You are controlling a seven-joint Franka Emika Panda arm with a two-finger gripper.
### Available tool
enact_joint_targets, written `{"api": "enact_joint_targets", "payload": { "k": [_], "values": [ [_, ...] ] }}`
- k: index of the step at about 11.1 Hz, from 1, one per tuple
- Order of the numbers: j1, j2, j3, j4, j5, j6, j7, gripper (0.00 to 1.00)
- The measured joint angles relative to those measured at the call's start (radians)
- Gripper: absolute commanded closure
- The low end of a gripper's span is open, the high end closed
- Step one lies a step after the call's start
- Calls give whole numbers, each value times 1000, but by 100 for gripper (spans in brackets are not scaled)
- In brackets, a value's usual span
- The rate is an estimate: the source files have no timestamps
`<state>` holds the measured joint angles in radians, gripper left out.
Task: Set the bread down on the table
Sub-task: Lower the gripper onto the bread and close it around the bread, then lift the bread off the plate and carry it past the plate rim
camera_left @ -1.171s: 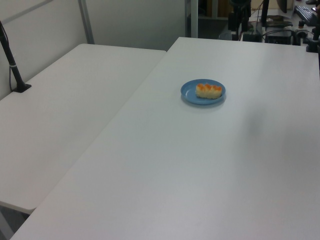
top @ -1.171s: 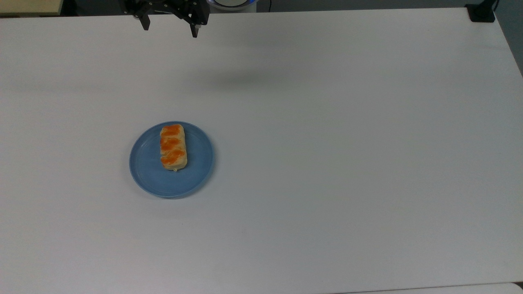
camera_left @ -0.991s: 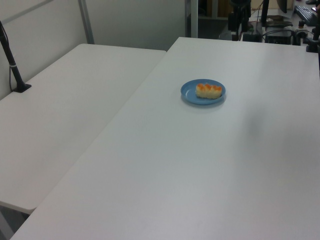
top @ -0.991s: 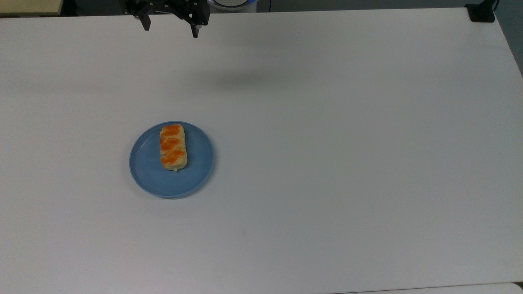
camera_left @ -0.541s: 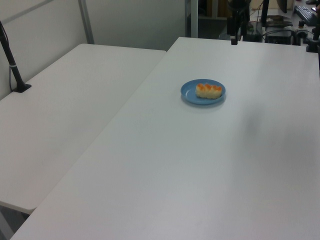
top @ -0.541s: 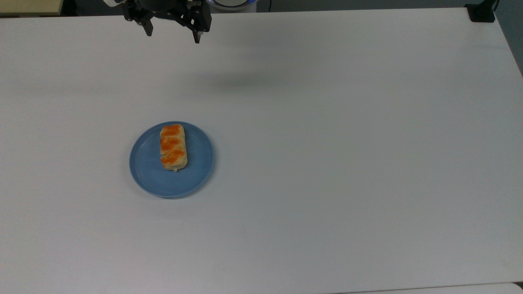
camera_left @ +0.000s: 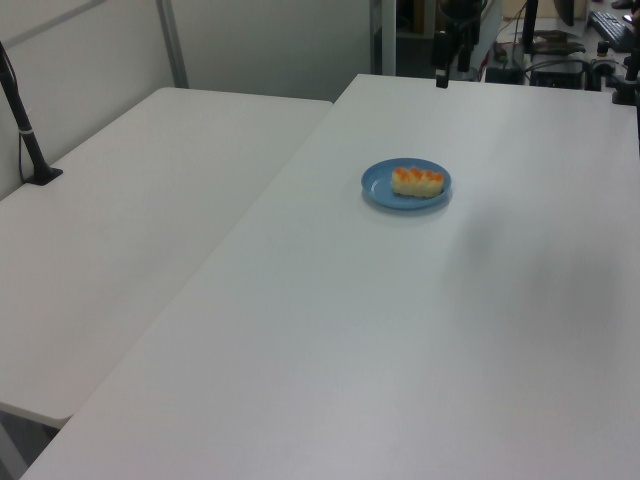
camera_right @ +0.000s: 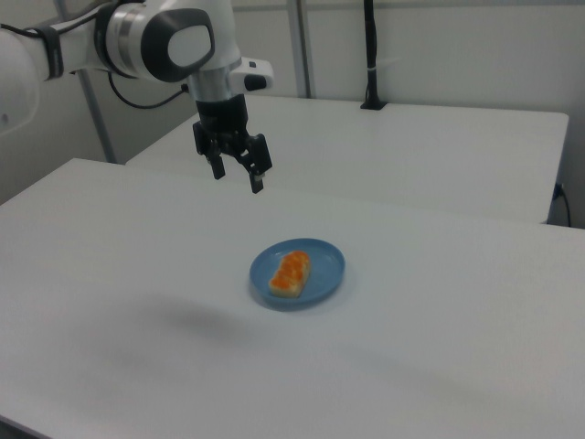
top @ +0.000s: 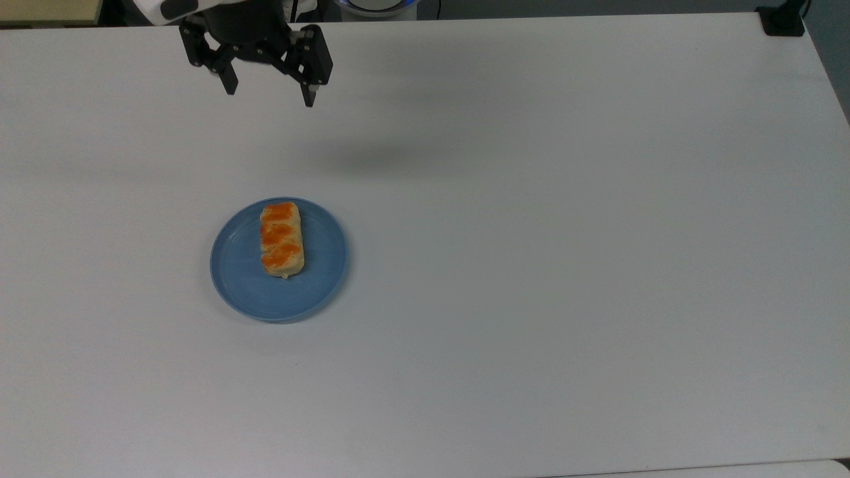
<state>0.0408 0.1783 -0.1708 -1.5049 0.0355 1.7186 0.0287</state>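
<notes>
a plain white table (top: 564, 232) takes up nearly the whole top view, smooth and matte, with a soft grey shadow on it near the far edge. a round blue plate (top: 242, 279) sits on it toward the top view's left, and the bread (top: 282, 238) lies on the plate, lengthwise toward the far edge, its three orange patches facing up. the gripper (top: 269, 95) hangs in the air above the table near the top view's upper edge, well apart from the plate, its two black fingers spread wide with nothing between them.

the right view brings in the white arm (camera_right: 137, 41) reaching in from the right view's left, the gripper (camera_right: 239, 181) pointing down and open, and the bread (camera_right: 291, 273) on the plate (camera_right: 324, 265) below and to the right view's right of it. a second white table (camera_right: 439, 151) stands behind, with a black post (camera_right: 370, 55) rising from it.

the left view shows that second table (camera_left: 130, 220) butted alongside, a black stand (camera_left: 25, 130) at the left view's left edge, and cluttered equipment beyond the far end. the gripper (camera_left: 448, 72) is small there, above the far edge. nothing lies between it and the bread (camera_left: 417, 181).
</notes>
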Motion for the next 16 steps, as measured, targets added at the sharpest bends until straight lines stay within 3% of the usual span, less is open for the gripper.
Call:
{"api": "enact_joint_targets", "payload": {
  "k": [3,5,9,13,14,16],
  "values": [
    [-21,90,-2,-8,-5,145,3,0],
    [-39,179,-3,-16,-51,231,3,0],
    [-21,340,-1,-45,-78,396,-1,1],
    [-17,381,-1,-62,-85,490,-5,71],
    [-12,376,-1,-61,-85,490,-5,83],
    [-7,362,-1,-60,-85,484,-5,89]
  ]
}}
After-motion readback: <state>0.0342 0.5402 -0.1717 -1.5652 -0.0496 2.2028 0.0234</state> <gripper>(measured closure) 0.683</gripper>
